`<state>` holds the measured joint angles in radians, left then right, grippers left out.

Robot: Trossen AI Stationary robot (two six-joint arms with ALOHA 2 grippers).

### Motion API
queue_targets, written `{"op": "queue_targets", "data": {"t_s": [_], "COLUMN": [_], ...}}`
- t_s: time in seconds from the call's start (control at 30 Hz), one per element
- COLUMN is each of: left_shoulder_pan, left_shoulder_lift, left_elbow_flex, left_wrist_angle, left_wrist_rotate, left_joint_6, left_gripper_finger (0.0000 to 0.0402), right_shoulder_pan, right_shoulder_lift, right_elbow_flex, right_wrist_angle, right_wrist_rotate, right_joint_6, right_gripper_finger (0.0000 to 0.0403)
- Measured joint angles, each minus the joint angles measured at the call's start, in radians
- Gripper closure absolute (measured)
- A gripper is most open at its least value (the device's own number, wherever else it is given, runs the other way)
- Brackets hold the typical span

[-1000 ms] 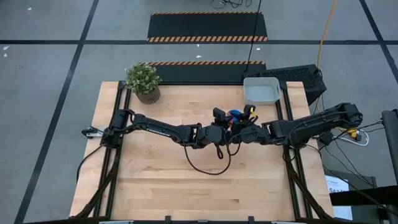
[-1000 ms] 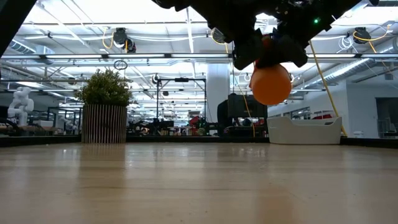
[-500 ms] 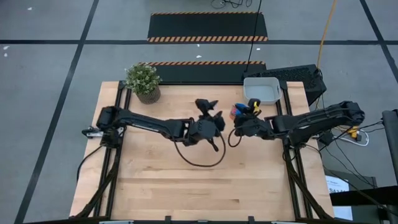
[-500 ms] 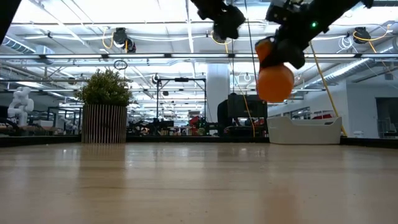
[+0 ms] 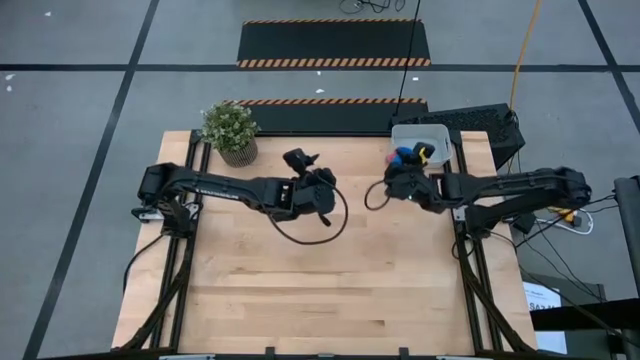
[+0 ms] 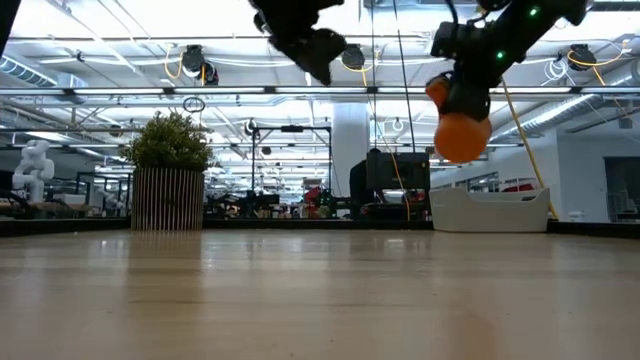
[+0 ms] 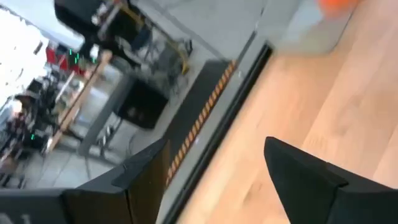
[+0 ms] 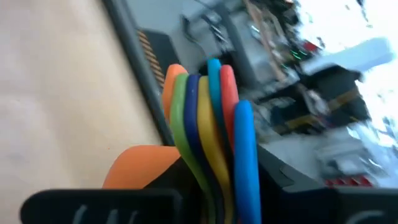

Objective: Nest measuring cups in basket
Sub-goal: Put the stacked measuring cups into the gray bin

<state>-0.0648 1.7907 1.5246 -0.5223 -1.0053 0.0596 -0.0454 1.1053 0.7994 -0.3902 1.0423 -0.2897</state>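
Measuring cups (image 8: 208, 134) are stacked one inside another and clamped by their handles in my right hand (image 5: 404, 180); I can see orange, green, dark blue, yellow, light blue and red handles fanned together in the right wrist view, with the orange bowl (image 6: 462, 136) outermost at the bottom of the stack. From above, that hand sits at the near left corner of the basket (image 5: 440, 133), the coloured handles (image 5: 410, 154) showing over its edge. In the low view the orange cup hangs in the air, well above the desk (image 6: 320, 290), and in that picture it is higher than the basket (image 6: 490, 211) and above its left half. I cannot tell whether the stack is already over the inside of the basket.

My left hand (image 5: 303, 160) is empty, its two fingers (image 7: 298, 168) apart, raised above the desk near the middle of the far side, well apart from the cups. A potted plant (image 5: 230, 130) stands at the far left corner of the desk
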Motion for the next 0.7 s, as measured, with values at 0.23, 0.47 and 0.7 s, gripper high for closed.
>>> {"op": "queue_targets", "data": {"t_s": [0.23,0.47,0.7], "left_shoulder_pan": [0.005,0.011,0.008], "left_shoulder_lift": [-0.012,-0.011,-0.011], "left_elbow_flex": [-0.084,-0.114,-0.116], "left_wrist_angle": [-0.06,-0.059,-0.051], "left_wrist_rotate": [-0.002,-0.019,-0.019], "left_joint_6": [-0.118,-0.122,-0.129], "left_gripper_finger": [0.0159,0.0169,0.017], "right_shoulder_pan": [-0.165,-0.345,-0.471], "right_shoulder_lift": [0.006,0.006,0.006], "right_elbow_flex": [0.0,-0.013,-0.108], "right_wrist_angle": [0.007,0.001,0.106], "right_wrist_rotate": [0.087,0.079,-0.005], "right_joint_6": [-0.1,-0.112,-0.137], "right_gripper_finger": [0.0327,0.0331,0.0326]}}
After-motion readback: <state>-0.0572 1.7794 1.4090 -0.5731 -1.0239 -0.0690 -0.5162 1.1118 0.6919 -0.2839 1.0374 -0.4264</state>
